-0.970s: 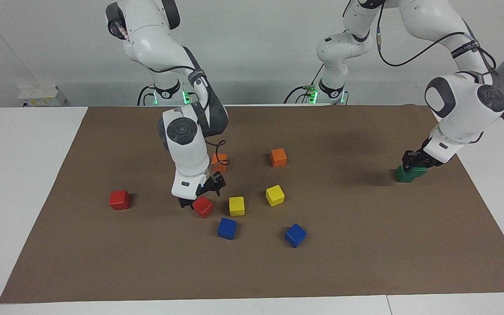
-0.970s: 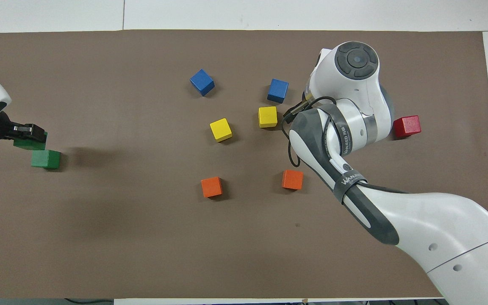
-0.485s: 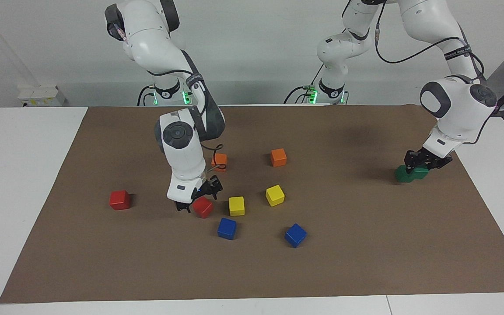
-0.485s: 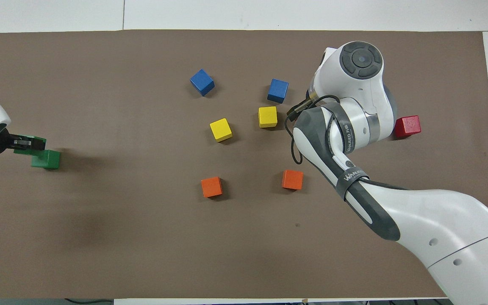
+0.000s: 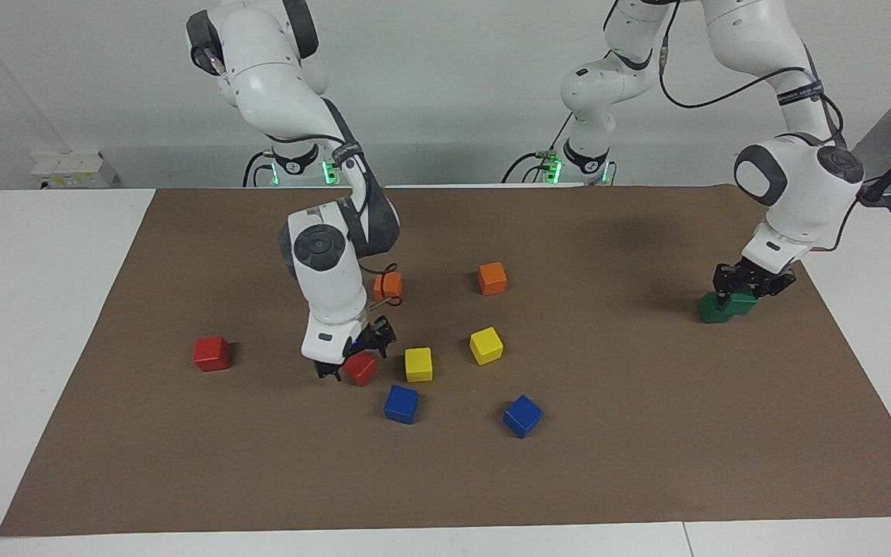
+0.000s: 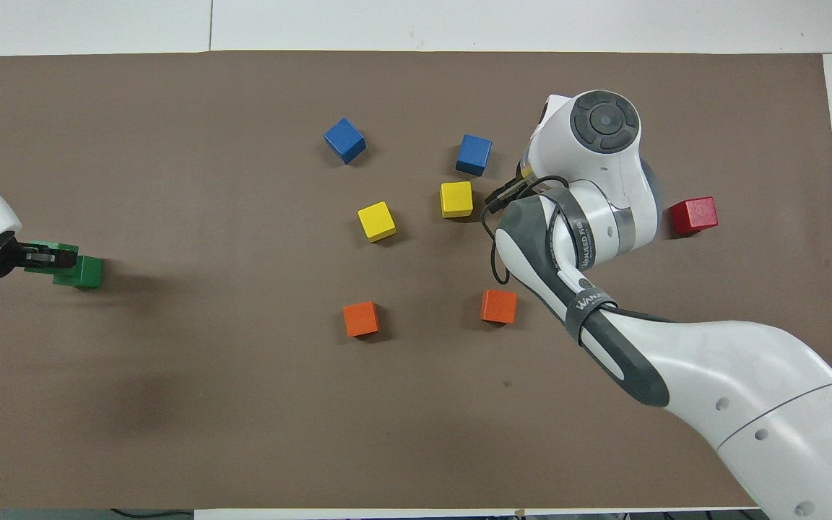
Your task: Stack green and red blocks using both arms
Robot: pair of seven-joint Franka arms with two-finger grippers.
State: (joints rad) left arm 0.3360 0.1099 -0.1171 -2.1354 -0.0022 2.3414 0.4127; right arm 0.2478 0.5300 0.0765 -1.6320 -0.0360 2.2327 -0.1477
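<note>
My left gripper (image 5: 747, 285) is shut on a dark green cube (image 5: 741, 302) and holds it low, just above a second green cube (image 5: 712, 310) at the left arm's end of the mat; I cannot tell whether they touch. Both also show in the overhead view: the held cube (image 6: 46, 253) and the resting one (image 6: 85, 271). My right gripper (image 5: 354, 356) is open, low over a red cube (image 5: 360, 370), with a finger on either side. The arm hides that cube in the overhead view. A second red cube (image 5: 212, 353) lies alone toward the right arm's end and also shows overhead (image 6: 693, 215).
Two yellow cubes (image 5: 418, 363) (image 5: 486, 345) and two blue cubes (image 5: 401, 404) (image 5: 522, 415) lie close to the red cube at the right gripper. Two orange cubes (image 5: 388, 285) (image 5: 492, 278) lie nearer to the robots. All rest on a brown mat (image 5: 646, 433).
The left gripper has carried the green cube closer in over the resting green cube and lower. The right gripper has sunk lower around the red cube, which has stayed put.
</note>
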